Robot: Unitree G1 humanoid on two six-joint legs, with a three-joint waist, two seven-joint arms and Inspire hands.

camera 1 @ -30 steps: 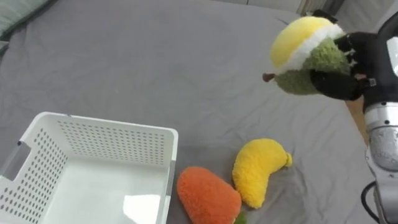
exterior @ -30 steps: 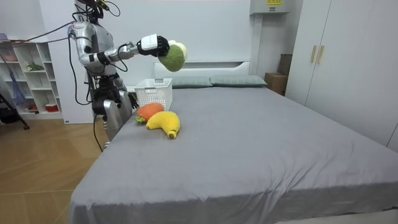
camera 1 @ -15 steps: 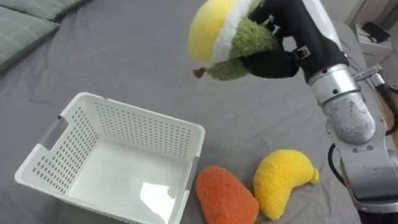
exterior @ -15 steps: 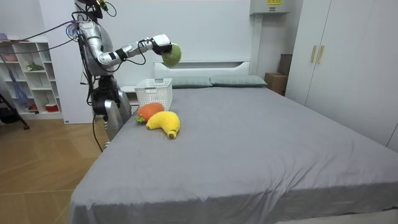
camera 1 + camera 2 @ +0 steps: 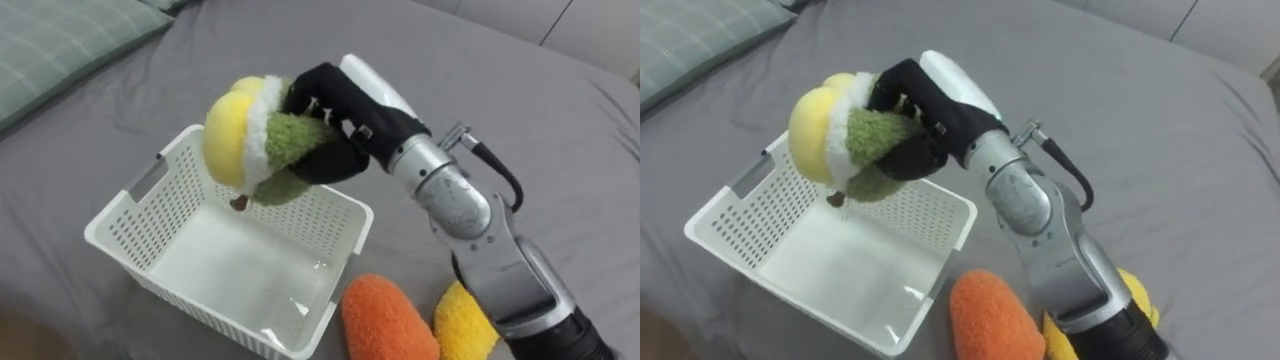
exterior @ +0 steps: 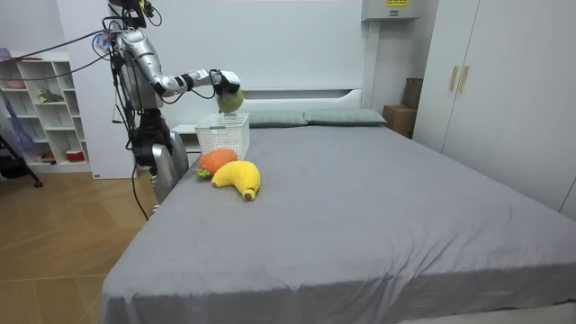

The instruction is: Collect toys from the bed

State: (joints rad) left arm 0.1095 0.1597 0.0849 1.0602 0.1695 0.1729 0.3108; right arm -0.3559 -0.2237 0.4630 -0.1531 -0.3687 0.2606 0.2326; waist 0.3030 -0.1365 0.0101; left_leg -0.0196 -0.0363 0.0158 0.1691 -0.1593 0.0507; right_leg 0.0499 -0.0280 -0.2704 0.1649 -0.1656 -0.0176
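Over the white basket (image 5: pixel 130 215), on the grey bed (image 5: pixel 520 110):

Item 1. Green-and-yellow plush toy (image 5: pixel 255 140), held in the air above the basket's open middle, clear of the rim and floor. The right hand (image 5: pixel 335 110) has its dark fingers curled round the green side.

Step in hand, as judged: release into the basket. Best done by lowering the toy a little, keeping it inside the four walls, then opening the fingers so that it drops without bouncing out.

Item 2. Orange plush toy (image 5: pixel 385 320), lying on the bed just beside the basket's near right corner. Not yet collected.

Item 3. Yellow plush toy (image 5: pixel 462 325), close beside the orange one, partly behind the forearm. Not yet collected.

Item 4. Checked pillow (image 5: pixel 60 40), well apart from the basket.

Obstructions: none between toy and basket. The forearm passes above the right wall, which should be cleared when the arm withdraws.

Station: the robot stands at the bedside near the headboard end, with a shelf unit (image 6: pixel 40 108) behind it.
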